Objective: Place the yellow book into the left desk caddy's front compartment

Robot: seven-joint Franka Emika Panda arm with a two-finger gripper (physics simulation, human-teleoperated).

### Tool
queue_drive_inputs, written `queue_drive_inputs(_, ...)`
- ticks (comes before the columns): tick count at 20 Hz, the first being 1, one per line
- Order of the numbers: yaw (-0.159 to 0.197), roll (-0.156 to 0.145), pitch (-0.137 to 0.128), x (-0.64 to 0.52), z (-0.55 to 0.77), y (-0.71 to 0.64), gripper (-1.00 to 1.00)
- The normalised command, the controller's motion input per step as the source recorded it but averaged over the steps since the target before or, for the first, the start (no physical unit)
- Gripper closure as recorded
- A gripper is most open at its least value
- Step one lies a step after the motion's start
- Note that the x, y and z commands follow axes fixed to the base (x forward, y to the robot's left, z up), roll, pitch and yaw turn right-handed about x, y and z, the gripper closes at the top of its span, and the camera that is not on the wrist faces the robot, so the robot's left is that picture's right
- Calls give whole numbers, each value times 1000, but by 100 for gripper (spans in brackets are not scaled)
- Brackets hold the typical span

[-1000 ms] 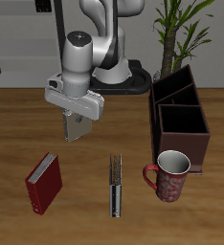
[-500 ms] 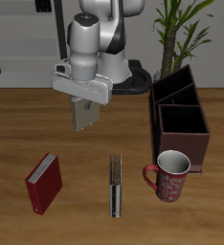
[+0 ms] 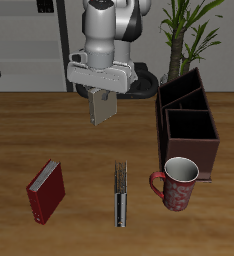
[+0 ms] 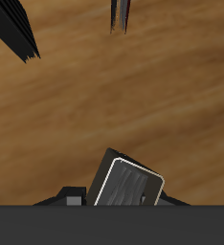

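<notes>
The yellow book [image 3: 103,107], small with a pale greyish-tan cover, hangs upright in the air above the table, and my gripper [image 3: 101,95] is shut on its upper edge. In the wrist view the book [image 4: 130,183] shows close to the camera between my fingers, with the wooden table far below. The left desk caddy [image 3: 188,125] is a dark brown-maroon box farther along the table, apart from the book. Its wide front compartment [image 3: 193,127] lies at the end nearest the mug, with two narrower slots behind it.
A red patterned mug [image 3: 176,183] stands just in front of the caddy. A thin dark striped book [image 3: 119,194] lies near the table's front edge, and a larger dark red book [image 3: 46,190] lies beside it. A potted plant [image 3: 185,35] stands behind the caddy.
The gripper has carried the yellow book upward and sideways toward the caddy. Nothing else on the table has moved.
</notes>
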Motion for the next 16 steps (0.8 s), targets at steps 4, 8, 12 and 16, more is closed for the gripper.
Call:
queue_drive_inputs(4,17,43,-28,-184,274,438,100)
queue_drive_inputs(8,40,48,-2,-127,173,363,100)
queue_drive_inputs(12,39,36,2,-124,132,317,100)
queue_drive_inputs(16,37,44,-12,-107,78,272,100)
